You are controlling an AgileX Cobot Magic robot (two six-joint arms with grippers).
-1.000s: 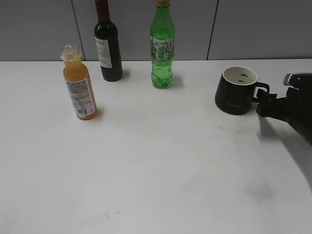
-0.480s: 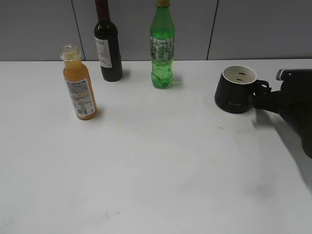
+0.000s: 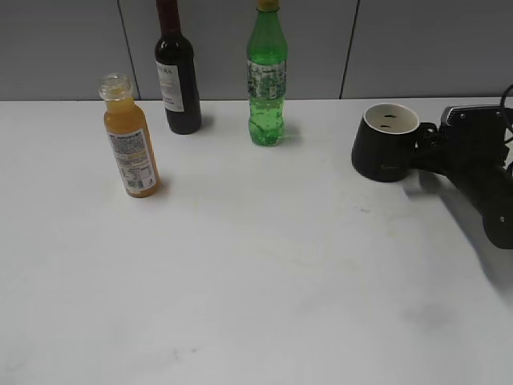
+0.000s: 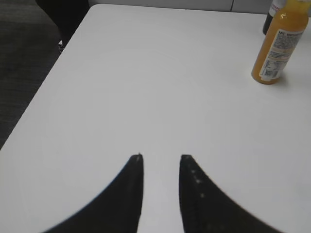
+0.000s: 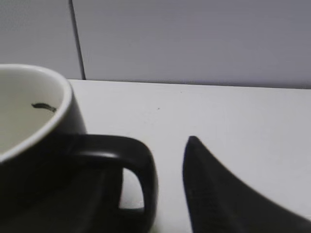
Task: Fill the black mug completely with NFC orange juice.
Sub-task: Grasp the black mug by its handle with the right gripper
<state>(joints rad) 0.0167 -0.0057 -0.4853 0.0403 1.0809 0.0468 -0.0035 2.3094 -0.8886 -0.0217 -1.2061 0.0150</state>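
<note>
The black mug (image 3: 383, 152) with a white inside stands at the right of the table, its handle pointing right. My right gripper (image 3: 430, 152) is at that handle. In the right wrist view the mug (image 5: 34, 160) fills the left, and its loop handle (image 5: 143, 170) lies between the jaws of my right gripper (image 5: 167, 162). A gap shows between the handle and the right finger, so the gripper is open. The NFC orange juice bottle (image 3: 131, 144) stands capless at the left, also in the left wrist view (image 4: 279, 43). My left gripper (image 4: 160, 156) is open and empty over bare table.
A dark wine bottle (image 3: 177, 76) and a green bottle (image 3: 266, 80) stand at the back by the grey wall. The table's left edge (image 4: 43, 92) drops to dark floor.
My right gripper has moved left and back onto the mug's handle. The mug now sits slightly higher in the view. The juice bottle has not moved.
</note>
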